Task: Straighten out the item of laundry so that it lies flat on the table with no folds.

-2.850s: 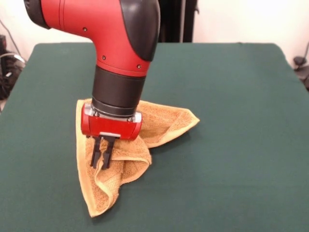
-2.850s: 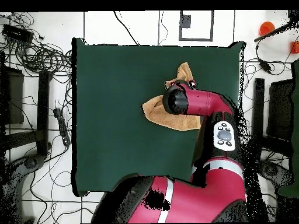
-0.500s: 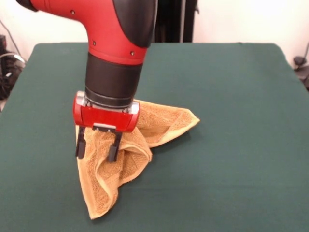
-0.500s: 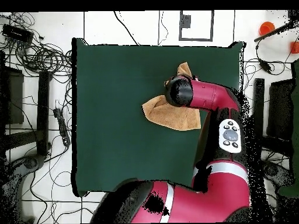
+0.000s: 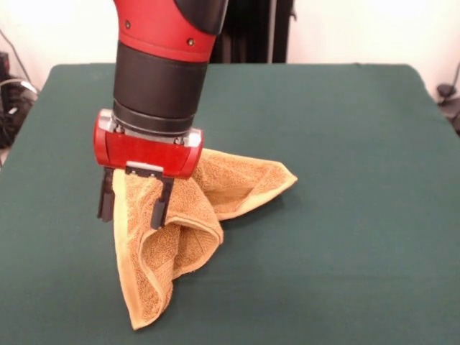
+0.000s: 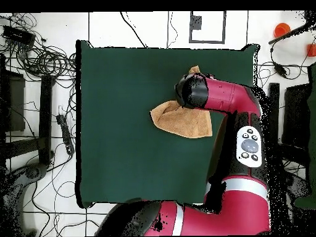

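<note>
table [image 5: 345,129]: green felt, cables around | towel [image 5: 180,237]: bunched, folded | gripper [image 5: 133,205]: clenched on towel

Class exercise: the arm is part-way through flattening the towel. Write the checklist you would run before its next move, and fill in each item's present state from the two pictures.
1. Gripper has the towel between its fingers: ok.
2. Towel flat, no folds: not ok; it is draped and folded over itself.
3. Part of the towel rests on the table: ok.
4. Green surface bare around the towel for spreading: ok.
5. Which corner or edge is held: cannot tell.
6. White tag position: cannot tell.
</note>
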